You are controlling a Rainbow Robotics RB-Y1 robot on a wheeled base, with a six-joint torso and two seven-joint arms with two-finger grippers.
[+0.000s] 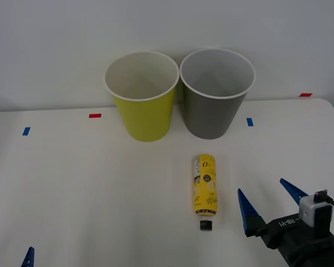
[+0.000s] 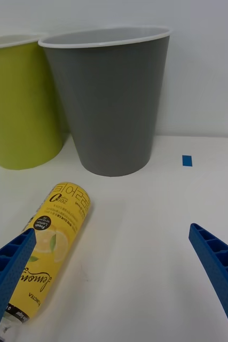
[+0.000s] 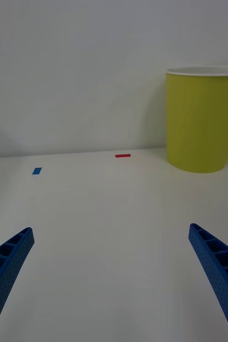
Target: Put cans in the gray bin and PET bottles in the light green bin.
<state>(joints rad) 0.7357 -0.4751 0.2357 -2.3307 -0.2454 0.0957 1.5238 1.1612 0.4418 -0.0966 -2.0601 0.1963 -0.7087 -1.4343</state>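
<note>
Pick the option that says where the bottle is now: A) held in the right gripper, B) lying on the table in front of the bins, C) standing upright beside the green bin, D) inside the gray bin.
B: the PET bottle lies flat on the table, cap toward the robot.

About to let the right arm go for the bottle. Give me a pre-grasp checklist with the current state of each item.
1. Right gripper open: ok, fingers spread wide.
2. Right gripper lined up over the PET bottle: not ok, the bottle lies to the gripper's left side, outside the gap between the fingers.
3. Bottle reachable and free: ok, it lies flat on the table, cap toward the robot, touching nothing else.
4. Light green bin upright, mouth open: ok.
5. Gray bin apart from the bottle: ok.
6. Left gripper out of the way: ok, open over bare table at the left.
</note>
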